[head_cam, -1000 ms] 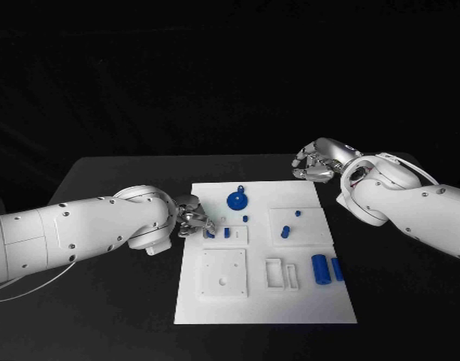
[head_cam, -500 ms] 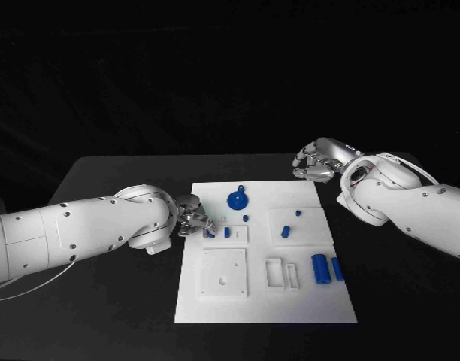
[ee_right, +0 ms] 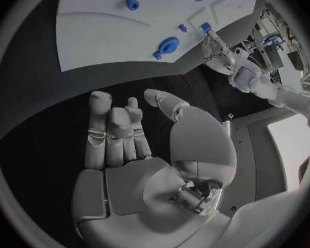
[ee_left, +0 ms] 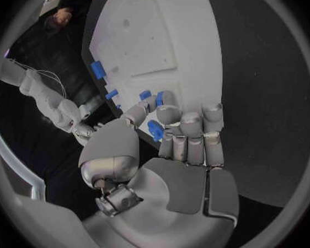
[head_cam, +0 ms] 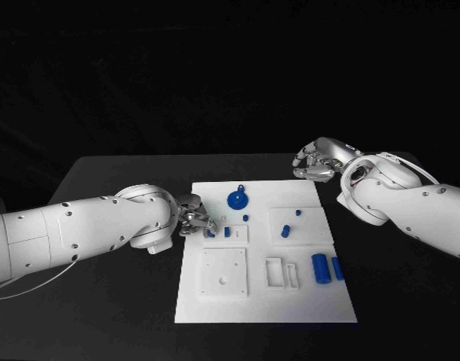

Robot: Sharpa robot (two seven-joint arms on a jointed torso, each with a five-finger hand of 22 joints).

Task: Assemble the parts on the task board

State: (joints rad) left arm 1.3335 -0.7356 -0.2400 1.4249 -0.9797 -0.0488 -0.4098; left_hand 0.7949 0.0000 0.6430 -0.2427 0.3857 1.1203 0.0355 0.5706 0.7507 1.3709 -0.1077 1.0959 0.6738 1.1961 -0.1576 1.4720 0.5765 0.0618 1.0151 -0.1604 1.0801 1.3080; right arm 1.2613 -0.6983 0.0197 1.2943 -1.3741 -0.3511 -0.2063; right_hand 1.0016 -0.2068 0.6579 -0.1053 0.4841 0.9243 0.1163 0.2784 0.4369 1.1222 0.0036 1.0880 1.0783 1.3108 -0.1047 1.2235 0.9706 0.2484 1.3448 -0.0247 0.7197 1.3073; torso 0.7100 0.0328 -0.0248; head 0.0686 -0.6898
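The white task board lies in the middle of the black table. My left hand rests at the board's left edge and pinches a small blue part between thumb and fingers, right beside another blue piece standing in the board. A blue gear lies near the far edge, with small blue pegs to its right. Two blue cylinders lie at the board's right side. My right hand hovers off the far right corner with fingers curled and nothing in them.
A raised white square plate and a slotted white block stand on the near half of the board. Bare black table surrounds the board on the left, right and near sides.
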